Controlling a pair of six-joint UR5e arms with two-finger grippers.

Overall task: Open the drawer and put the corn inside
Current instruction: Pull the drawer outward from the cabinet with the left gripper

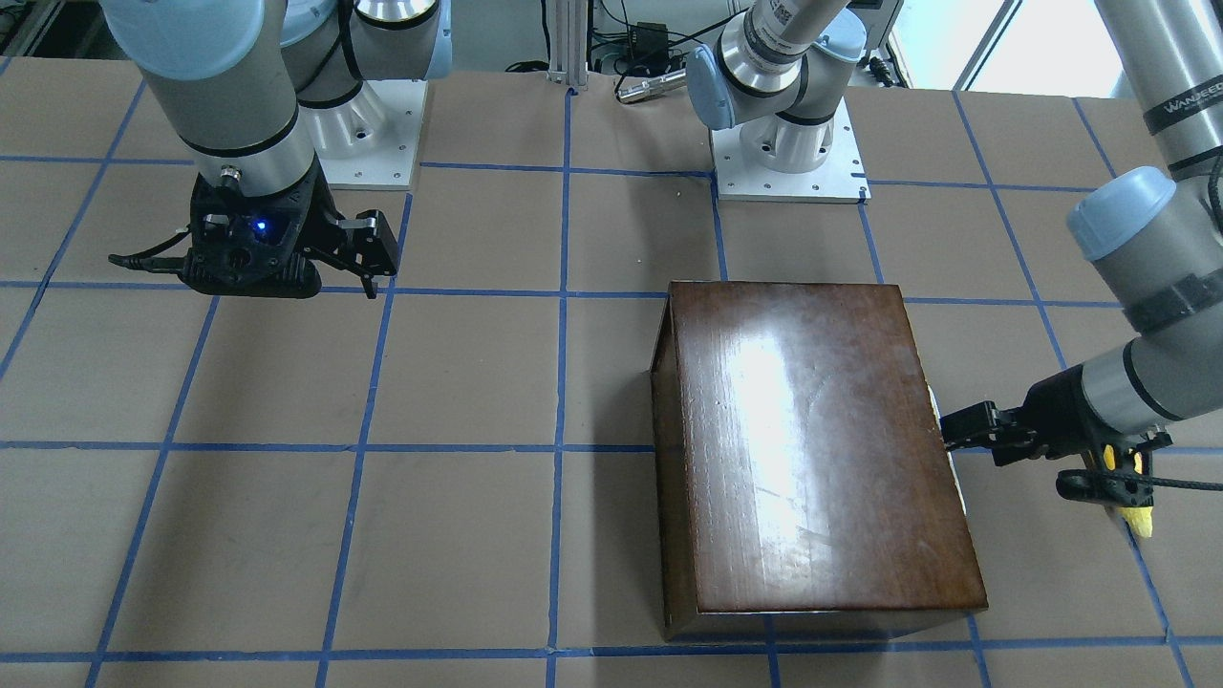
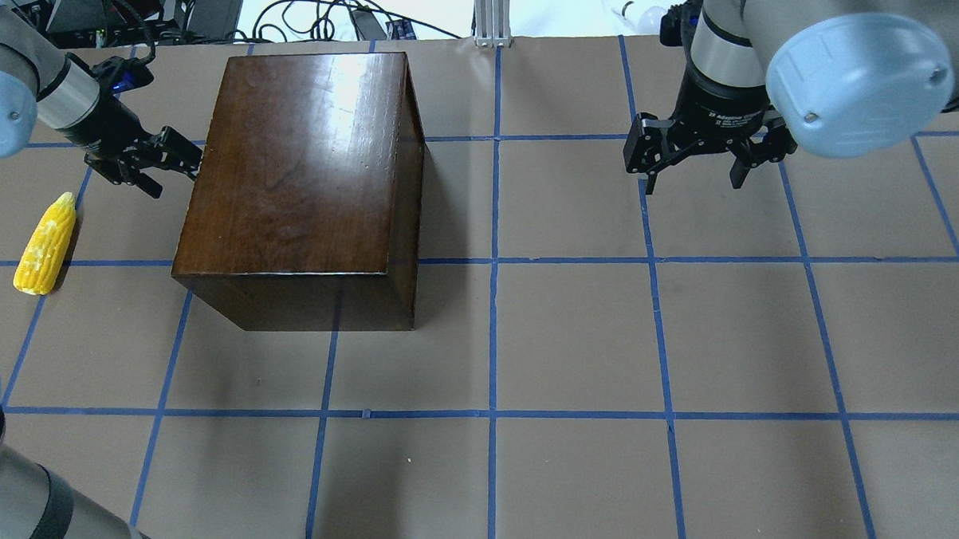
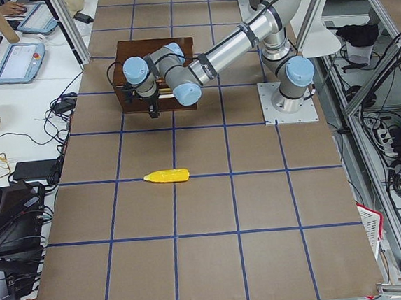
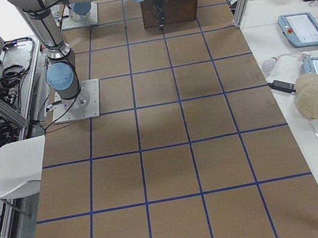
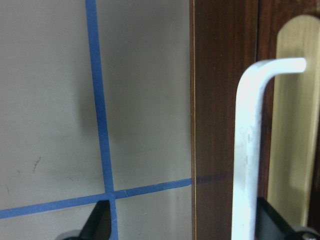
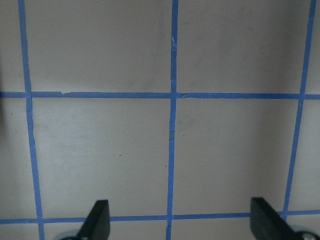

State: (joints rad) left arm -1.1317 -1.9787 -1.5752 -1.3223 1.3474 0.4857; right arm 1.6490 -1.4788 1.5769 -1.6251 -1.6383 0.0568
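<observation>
Left hand spread wide at drawer handle, gripping nothing; corn on table nearby; right hand spread, empty.

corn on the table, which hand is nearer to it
Left. The left hand is at the box's side, a short way beyond the corn; the right hand hangs far off on the box's other side.

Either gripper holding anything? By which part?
Nothing is held. Left gripper is open around the drawer handle, not clamped on it. Right gripper is open and empty.
</observation>
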